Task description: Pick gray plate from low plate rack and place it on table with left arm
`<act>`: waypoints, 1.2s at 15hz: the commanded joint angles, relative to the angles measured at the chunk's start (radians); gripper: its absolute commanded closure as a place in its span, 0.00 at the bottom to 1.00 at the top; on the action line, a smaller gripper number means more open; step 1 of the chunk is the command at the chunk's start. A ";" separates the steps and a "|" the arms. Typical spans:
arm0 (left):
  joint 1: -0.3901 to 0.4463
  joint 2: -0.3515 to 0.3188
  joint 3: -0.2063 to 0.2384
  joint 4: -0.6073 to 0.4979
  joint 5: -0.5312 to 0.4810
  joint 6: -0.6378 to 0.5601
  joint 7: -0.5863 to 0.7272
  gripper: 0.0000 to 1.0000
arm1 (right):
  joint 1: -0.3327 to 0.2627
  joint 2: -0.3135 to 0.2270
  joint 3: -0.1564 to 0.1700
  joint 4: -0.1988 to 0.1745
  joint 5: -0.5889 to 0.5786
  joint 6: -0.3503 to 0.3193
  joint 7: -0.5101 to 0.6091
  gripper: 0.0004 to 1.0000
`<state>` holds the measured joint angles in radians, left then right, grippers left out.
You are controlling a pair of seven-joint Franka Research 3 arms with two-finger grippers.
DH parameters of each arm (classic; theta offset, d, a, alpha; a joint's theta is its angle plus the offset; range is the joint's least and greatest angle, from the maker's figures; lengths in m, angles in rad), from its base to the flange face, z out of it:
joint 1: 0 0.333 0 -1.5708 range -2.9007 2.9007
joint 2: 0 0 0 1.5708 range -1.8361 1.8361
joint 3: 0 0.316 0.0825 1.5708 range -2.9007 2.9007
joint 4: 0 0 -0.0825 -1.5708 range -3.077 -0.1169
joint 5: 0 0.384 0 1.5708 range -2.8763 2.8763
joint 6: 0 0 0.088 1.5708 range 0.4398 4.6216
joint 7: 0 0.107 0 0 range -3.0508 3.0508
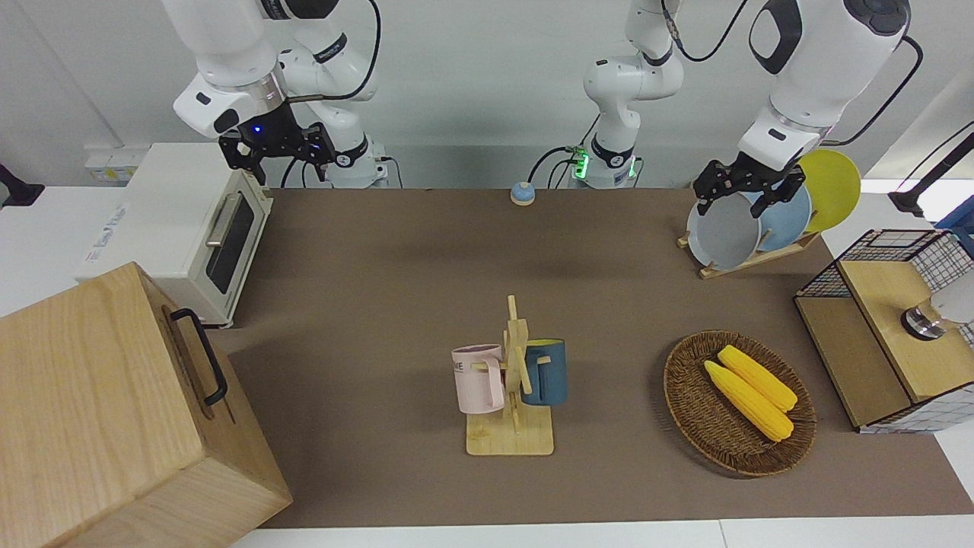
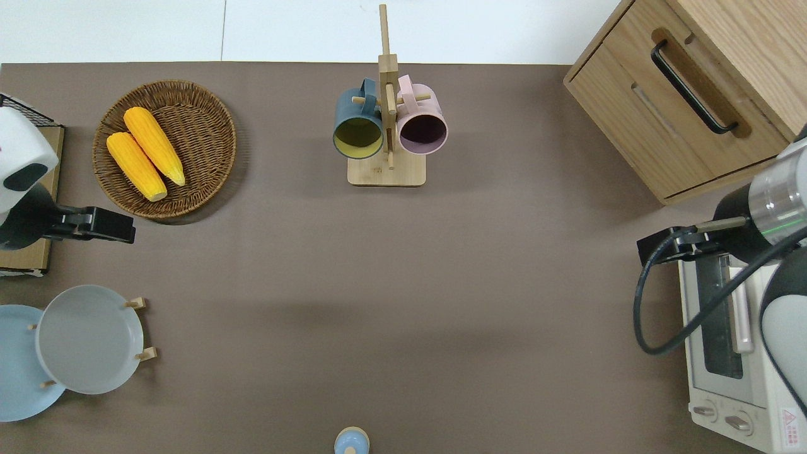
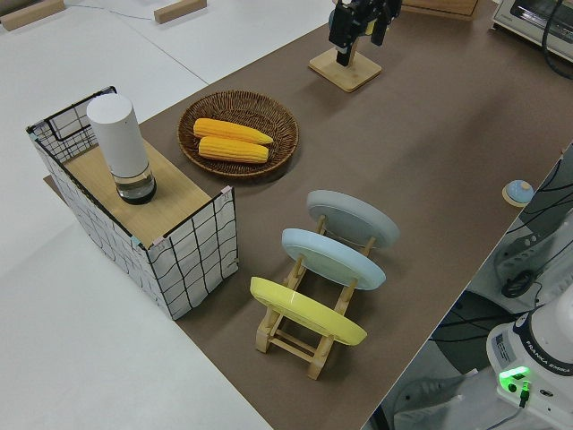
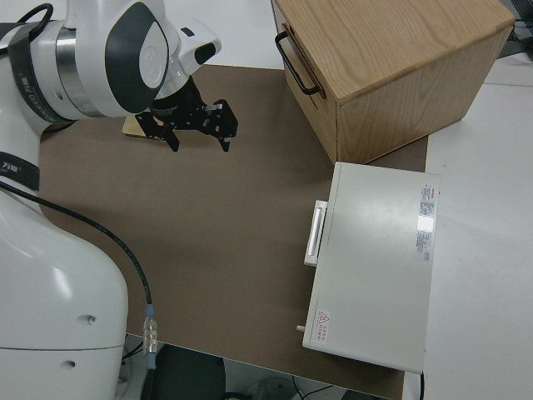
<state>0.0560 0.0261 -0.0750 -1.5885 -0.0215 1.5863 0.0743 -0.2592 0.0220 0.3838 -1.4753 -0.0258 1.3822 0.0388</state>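
Note:
The gray plate [image 1: 723, 232] leans in the low plate rack [image 1: 753, 259] at the left arm's end of the table [image 1: 380, 304], in the slot farthest from the robots. It also shows in the overhead view [image 2: 88, 340] and the left side view [image 3: 354, 218]. My left gripper [image 1: 742, 202] is open and empty, up in the air. In the overhead view the left gripper [image 2: 116, 226] is over the table between the wicker basket and the rack [image 2: 140, 304]. My right arm is parked, its gripper [image 1: 278, 152] open.
A light blue plate [image 1: 787, 221] and a yellow plate [image 1: 833, 186] fill the rack's other slots. A wicker basket [image 2: 208, 126] holds two corn cobs. A mug stand [image 2: 386, 170], a wire shelf [image 1: 883, 335], a toaster oven [image 1: 190, 228] and a wooden cabinet [image 1: 99, 411] stand around.

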 commanded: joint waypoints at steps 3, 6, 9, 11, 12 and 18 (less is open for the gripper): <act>0.001 0.011 0.009 0.009 -0.003 -0.028 0.009 0.01 | -0.023 -0.002 0.020 0.007 -0.006 -0.011 0.012 0.02; -0.001 0.011 0.009 0.007 -0.003 -0.039 0.006 0.01 | -0.023 -0.002 0.021 0.007 -0.006 -0.011 0.012 0.02; 0.001 0.011 0.009 -0.002 -0.003 -0.058 0.004 0.01 | -0.023 -0.002 0.021 0.007 -0.006 -0.011 0.012 0.02; 0.001 0.006 0.009 -0.017 -0.005 -0.066 0.001 0.01 | -0.023 -0.002 0.021 0.007 -0.006 -0.011 0.012 0.02; 0.001 0.002 0.009 -0.025 -0.005 -0.069 -0.001 0.01 | -0.023 -0.002 0.021 0.006 -0.006 -0.011 0.012 0.02; 0.002 -0.106 0.012 -0.195 -0.012 -0.022 0.004 0.01 | -0.023 -0.004 0.021 0.006 -0.006 -0.011 0.012 0.02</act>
<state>0.0575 0.0242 -0.0693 -1.6449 -0.0215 1.5189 0.0742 -0.2592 0.0220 0.3838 -1.4753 -0.0258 1.3822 0.0388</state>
